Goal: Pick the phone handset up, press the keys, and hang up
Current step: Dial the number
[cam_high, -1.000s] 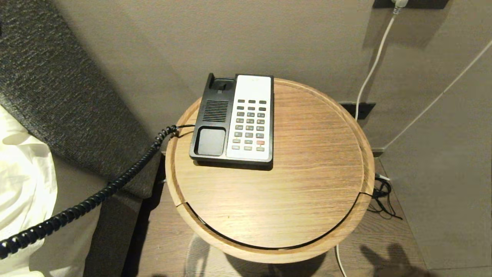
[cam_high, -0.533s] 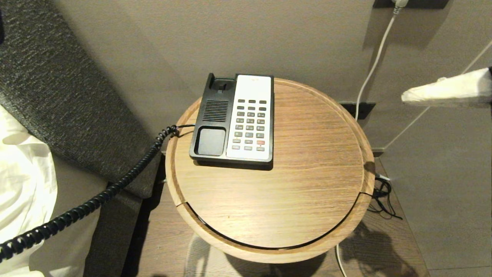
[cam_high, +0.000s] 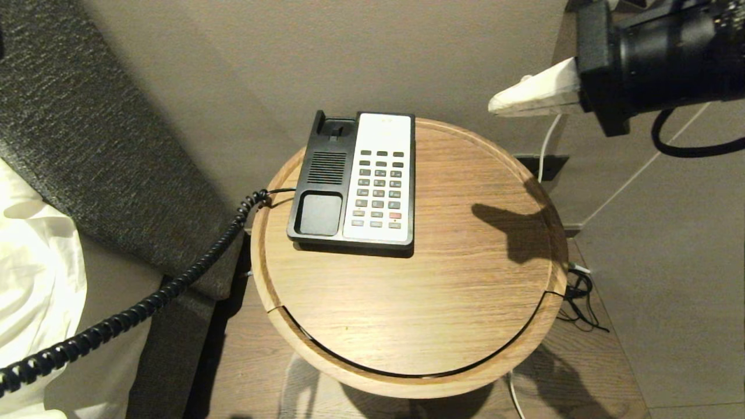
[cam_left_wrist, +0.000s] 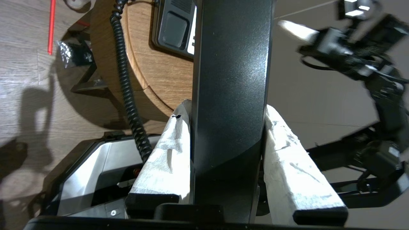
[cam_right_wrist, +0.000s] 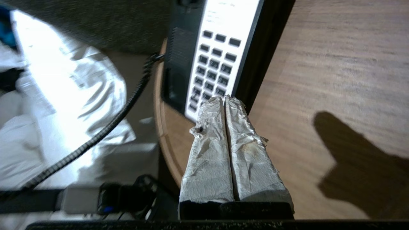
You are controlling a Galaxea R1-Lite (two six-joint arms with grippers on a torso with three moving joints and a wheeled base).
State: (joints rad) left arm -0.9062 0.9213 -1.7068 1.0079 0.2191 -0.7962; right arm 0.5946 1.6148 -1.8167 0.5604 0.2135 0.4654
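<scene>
We see the handset (cam_left_wrist: 230, 95) already off the base (cam_high: 355, 180): in the left wrist view the left claw (cam_left_wrist: 228, 111) grips it, one white pad on each side. This claw is not in the head view; only the cord (cam_high: 145, 302) runs from the left edge of the counter (cam_high: 407, 314) down to the lower left of the frame, over the bed (cam_high: 35, 273). The cradle on the left part of the base is empty.

So the first step, picking up, looks done. The second step is only beginning. The right claw (cam_high: 503, 102) is in the upper right of the head view, above the far right rim of the counter, well apart from the keys (cam_high: 379, 189). Its two wrapped fingers (cam_right_wrist: 207, 143) are pressed together, holding nothing, which suits poking a key.

No key is touched yet. We judge that pressing the keys and hanging up are both left.
</scene>
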